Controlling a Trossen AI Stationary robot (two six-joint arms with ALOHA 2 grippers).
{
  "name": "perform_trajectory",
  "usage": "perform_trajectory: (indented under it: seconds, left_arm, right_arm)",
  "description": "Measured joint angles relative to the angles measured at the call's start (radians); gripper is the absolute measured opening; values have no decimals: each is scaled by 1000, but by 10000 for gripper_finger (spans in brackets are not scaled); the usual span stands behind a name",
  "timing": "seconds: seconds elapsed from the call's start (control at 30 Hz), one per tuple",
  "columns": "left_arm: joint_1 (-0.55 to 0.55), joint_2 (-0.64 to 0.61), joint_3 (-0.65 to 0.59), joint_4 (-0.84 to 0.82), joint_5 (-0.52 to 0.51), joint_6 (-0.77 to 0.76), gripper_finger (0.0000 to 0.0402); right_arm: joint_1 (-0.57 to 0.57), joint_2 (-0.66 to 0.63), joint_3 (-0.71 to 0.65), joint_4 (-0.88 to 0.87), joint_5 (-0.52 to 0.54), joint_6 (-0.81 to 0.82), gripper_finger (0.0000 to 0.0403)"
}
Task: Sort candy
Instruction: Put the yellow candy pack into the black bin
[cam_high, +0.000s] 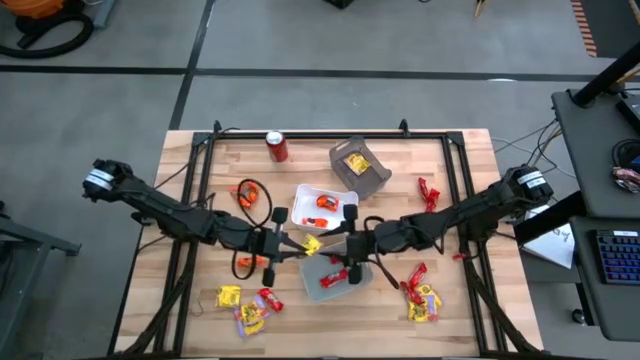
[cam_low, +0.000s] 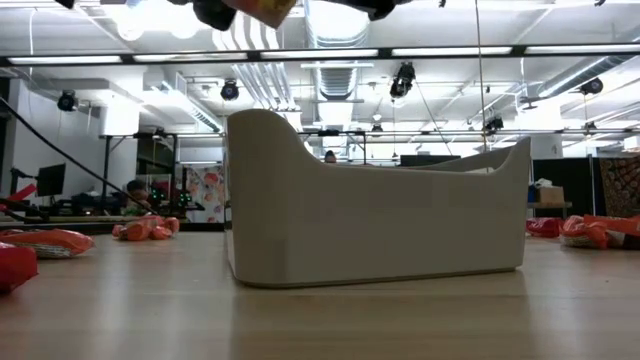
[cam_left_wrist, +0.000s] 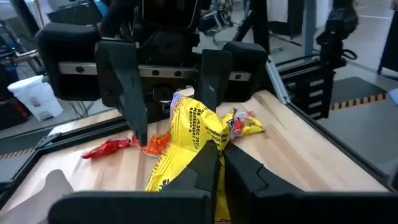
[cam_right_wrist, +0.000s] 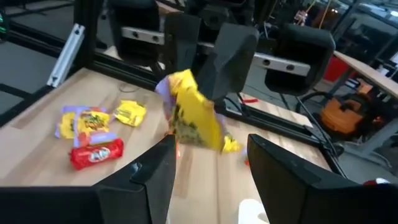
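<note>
Item: yellow candy packet (cam_high: 311, 244), held above desk (cam_high: 460, 180) centre between both arms, prob. for handover or drop into grey tray (cam_high: 338, 277). L gripper (cam_high: 291, 247): fingers clamped on packet. R gripper (cam_high: 340, 240): fingers part open, empty, facing it. Other candy scattered nr desk's front corners.

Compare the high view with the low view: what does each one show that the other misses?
Only the high view shows the red soda can, the dark grey tray with a yellow candy inside, the white tray of orange candy, and the left gripper shut on a yellow wrapped candy facing the open right gripper.

Only the low view shows the room's ceiling lights and the tall side wall of a pale grey tray.

Both show that tray, the wooden table and loose candies.
</note>
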Motion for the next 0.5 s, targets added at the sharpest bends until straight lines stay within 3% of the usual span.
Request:
perform_trajectory:
  seconds: [0.3, 0.4, 0.5]
  left_arm:
    - [6, 83, 2, 119, 27, -6, 0]
    - [7, 90, 2, 127, 26, -14, 0]
    - [8, 97, 3, 132, 26, -25, 0]
  right_arm:
    - [-16, 0, 0, -12, -104, -46, 184]
    - [-18, 1, 0, -16, -148, -60, 155]
    - [-17, 1, 0, -17, -163, -93, 100]
